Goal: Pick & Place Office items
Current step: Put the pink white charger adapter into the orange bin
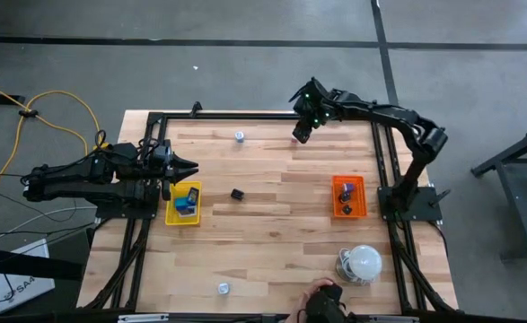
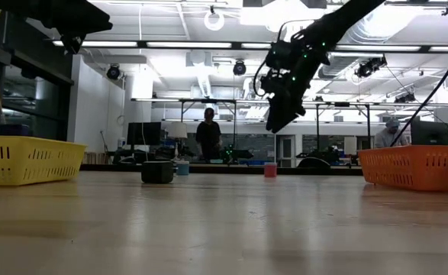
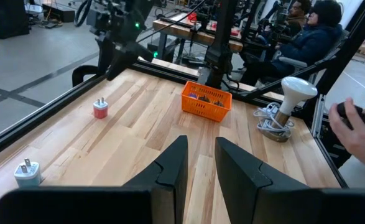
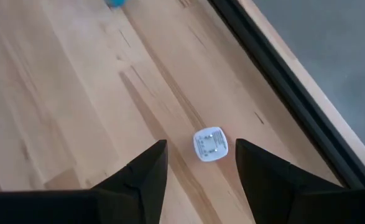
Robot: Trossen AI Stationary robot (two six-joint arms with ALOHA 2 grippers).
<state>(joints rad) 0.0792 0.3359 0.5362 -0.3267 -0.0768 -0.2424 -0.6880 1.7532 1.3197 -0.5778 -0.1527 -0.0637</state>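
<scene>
My right end effector (image 1: 301, 135) hangs over the far edge of the desk (image 1: 272, 233), fingers spread, nothing between them. My wrist camera looks down on a small red plug adapter (image 4: 210, 144) with a white top, standing prongs up on the wood, framed by my two fingers but not touched. It sits close to the black frame rail (image 4: 281, 93) at the desk edge.

My left end effector (image 1: 189, 167) is parked just beside the yellow tray (image 1: 183, 204), jaws nearly clenched with a narrow gap, empty.

Desk is light butcher-block wood with a black rail frame around it. On it:
- yellow tray on my left, blue pieces inside
- orange tray (image 1: 348, 196) on my right, small dark and purple bits inside
- small black block (image 1: 237, 194) between the trays
- a white-silver adapter (image 1: 239, 136) near the far edge, another (image 1: 223, 288) near the near edge
- white dome bulb (image 1: 364, 262) with coiled cable at the near right corner

A person's hand (image 1: 321, 301) holding something dark sits at the near edge.

Room: grey concrete floor, yellow cable (image 1: 57, 112) looping off to the left. The low view shows an open lab with ceiling strip lights, benches, and a person (image 2: 207, 135) standing far back.
</scene>
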